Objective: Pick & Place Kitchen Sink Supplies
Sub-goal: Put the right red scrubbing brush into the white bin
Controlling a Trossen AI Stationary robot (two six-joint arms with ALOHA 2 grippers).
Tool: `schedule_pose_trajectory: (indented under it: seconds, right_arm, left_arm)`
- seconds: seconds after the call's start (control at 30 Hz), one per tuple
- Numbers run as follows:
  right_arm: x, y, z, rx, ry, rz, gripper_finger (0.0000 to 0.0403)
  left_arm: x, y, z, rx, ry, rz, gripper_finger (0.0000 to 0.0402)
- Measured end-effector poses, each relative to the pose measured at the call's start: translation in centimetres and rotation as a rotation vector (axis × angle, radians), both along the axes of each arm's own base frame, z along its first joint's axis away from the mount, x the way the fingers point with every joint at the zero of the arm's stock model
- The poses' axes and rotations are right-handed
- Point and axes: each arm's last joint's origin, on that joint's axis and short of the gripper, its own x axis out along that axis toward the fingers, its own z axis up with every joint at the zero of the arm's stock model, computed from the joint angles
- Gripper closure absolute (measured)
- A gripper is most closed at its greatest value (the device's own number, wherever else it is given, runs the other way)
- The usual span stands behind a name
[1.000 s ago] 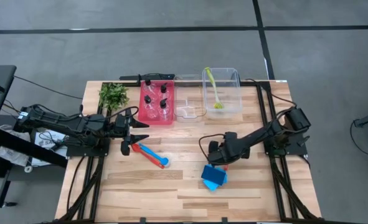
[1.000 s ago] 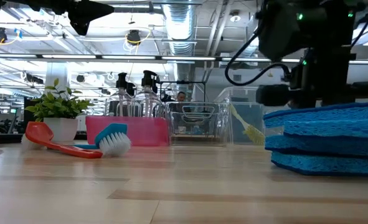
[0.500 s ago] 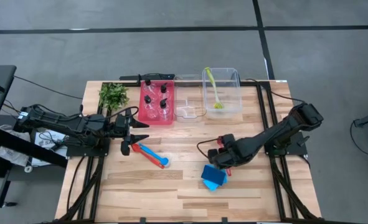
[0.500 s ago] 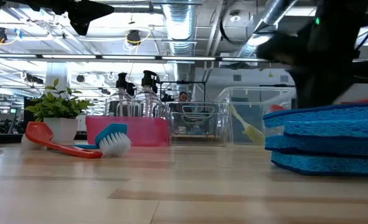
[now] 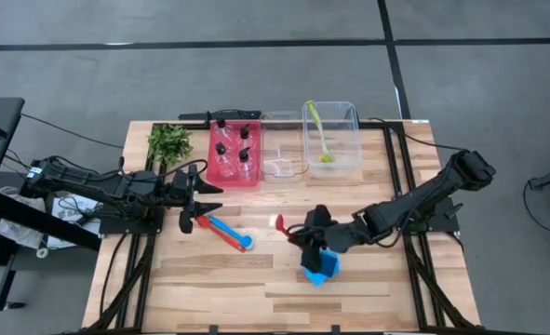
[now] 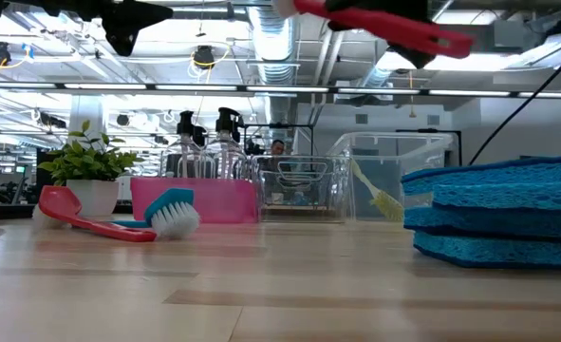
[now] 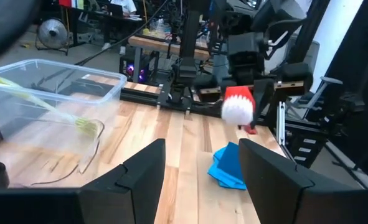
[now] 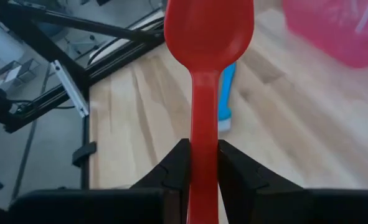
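Note:
My right gripper (image 5: 314, 226) is shut on a red brush (image 5: 284, 224) with white bristles (image 7: 236, 111), above the blue sponges (image 5: 319, 265) stacked on the table. The low view shows the brush's red handle (image 6: 384, 24) high over the sponges (image 6: 494, 214). My left gripper (image 5: 194, 207) hovers open at the table's left, next to a red utensil (image 6: 62, 204) and a blue brush (image 5: 240, 239) lying on the wood. Clear bottles with black caps (image 5: 234, 149) stand in the red bin. A yellow-green brush (image 5: 319, 135) leans in a clear bin. My right gripper pinches the red brush's handle (image 8: 203, 158) between its two fingers, which lie along it. It comes roughly level from the table's right. The brush is lifted clear and sticks out past the fingertips, its head (image 8: 208, 31) pointing toward the table's left.
A red bin (image 5: 211, 172), a small clear bin (image 5: 282, 156) and a larger clear bin (image 5: 354, 158) line the far edge, with a leafy plant (image 5: 169, 141) at the far left. Bare wood spans the near edge of the table.
My right gripper has dipped behind the sponges, then risen and moved toward the table's left, carrying the red brush up clear of the table. The sponges and the left arm have kept still.

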Motion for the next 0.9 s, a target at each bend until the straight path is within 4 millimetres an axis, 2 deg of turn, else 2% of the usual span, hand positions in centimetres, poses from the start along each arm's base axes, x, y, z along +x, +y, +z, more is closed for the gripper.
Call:
schedule_pose_trajectory:
  seconds: [0.17, 0.33, 0.4, 0.77, 0.9]
  right_arm:
    - [0.4, -0.6, 0.5, -0.029, -0.039, 0.038, 0.0346]
    - [1.1, -0.6, 2.4, -0.126, -0.234, 0.12, 0.0346]
    - [1.3, -0.8, 3.1, -0.172, -0.299, 0.135, 0.0346]
    - [1.2, -3.1, 4.5, -0.238, -0.354, 0.165, 0.0346]
    - [0.8, -4.9, 4.8, -0.308, -0.311, 0.024, 0.0346]
  left_arm:
    - [0.0, 0.0, 0.0, -0.075, -0.001, -0.001, 0.0197]
    - [-0.1, -0.7, 0.3, -0.204, 0.001, -0.226, 0.0197]
    - [-0.1, -0.8, 0.3, -0.228, 0.008, -0.262, 0.0197]
    - [-0.1, -0.8, 0.3, -0.231, 0.006, -0.252, 0.0197]
    - [0.1, -0.6, 0.2, -0.219, 0.005, -0.187, 0.0197]
